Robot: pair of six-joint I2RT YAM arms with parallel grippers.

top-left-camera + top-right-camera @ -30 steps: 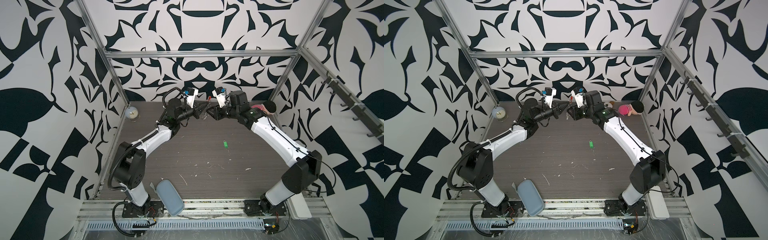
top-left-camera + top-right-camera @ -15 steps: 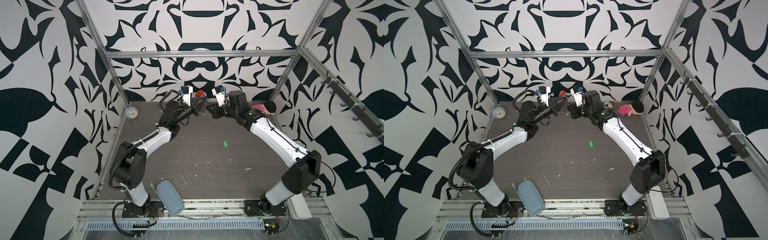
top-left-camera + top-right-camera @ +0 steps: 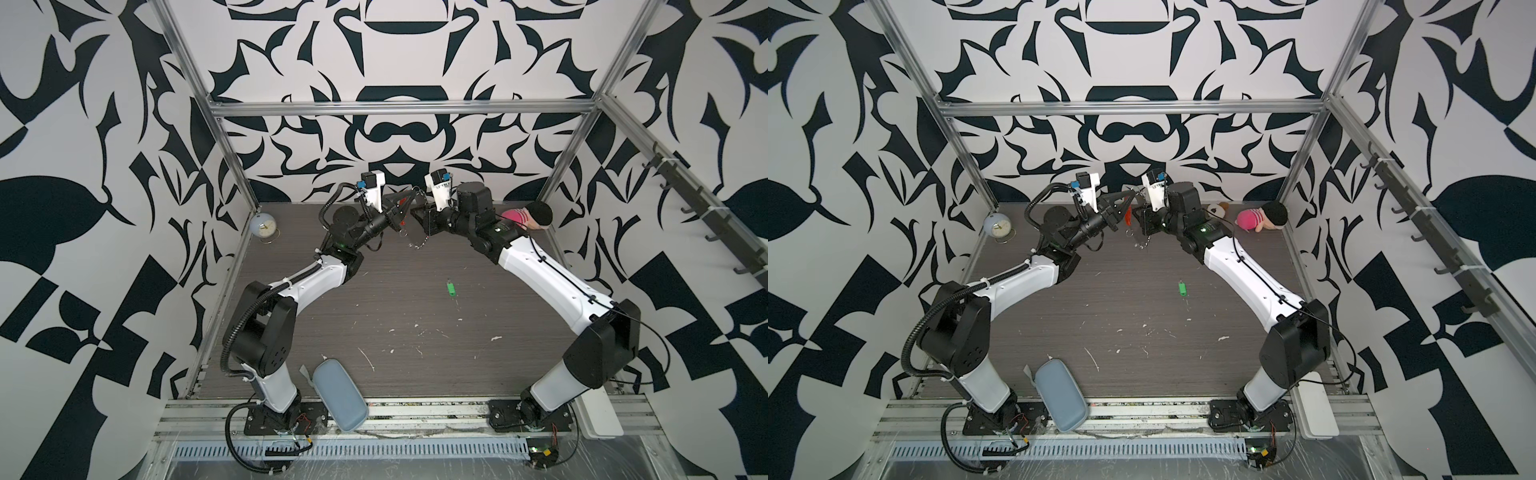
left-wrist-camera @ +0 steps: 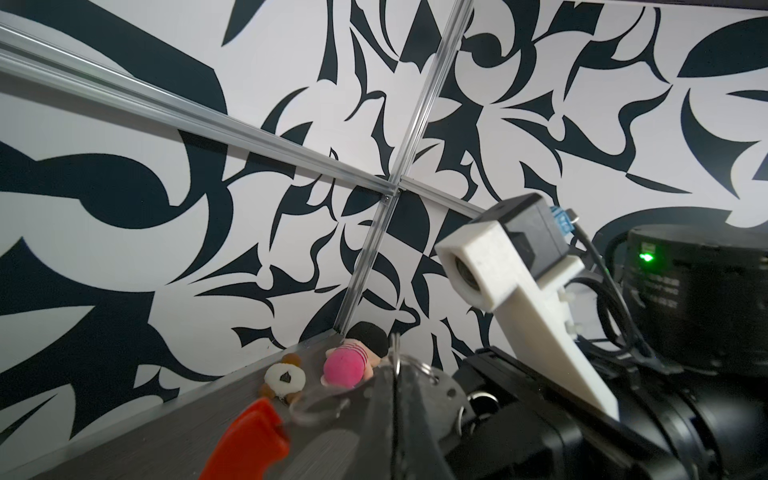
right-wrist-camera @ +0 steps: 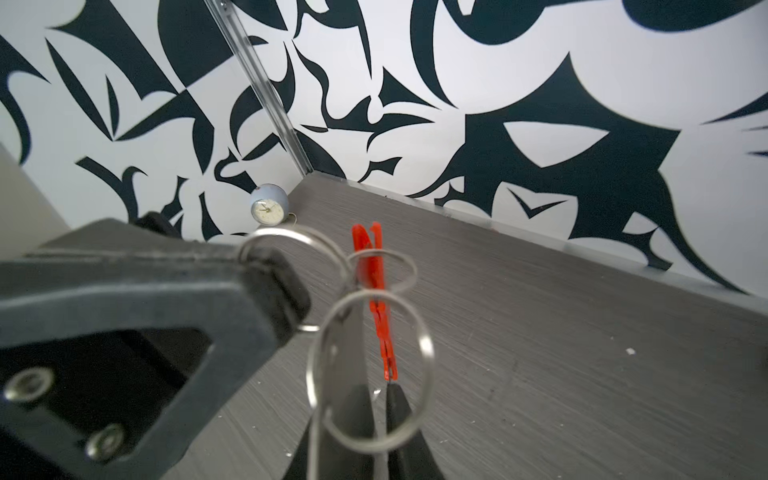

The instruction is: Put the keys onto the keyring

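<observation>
- A grey-blue case (image 3: 340,395) lies tilted at the near edge of the tabletop (image 3: 395,307), partly over the front rail.
- Farther in, right of centre, the keys (image 3: 450,288) lie flat on the tabletop: a green tag with its small key, well apart from both arms.
- Beyond them, both arms meet above the far middle. The left jaws are clenched on the keyring (image 5: 379,316), pinching one of its thin metal rings, and small rings (image 3: 417,243) dangle below.
- The right jaws are just beside. One ring loops round a finger pad (image 5: 278,286), but I cannot tell whether they clamp it.
- Farthest back, a pale blue clock (image 3: 263,226) stands in the far left corner and a pink plush doll (image 3: 525,215) lies in the far right.
</observation>
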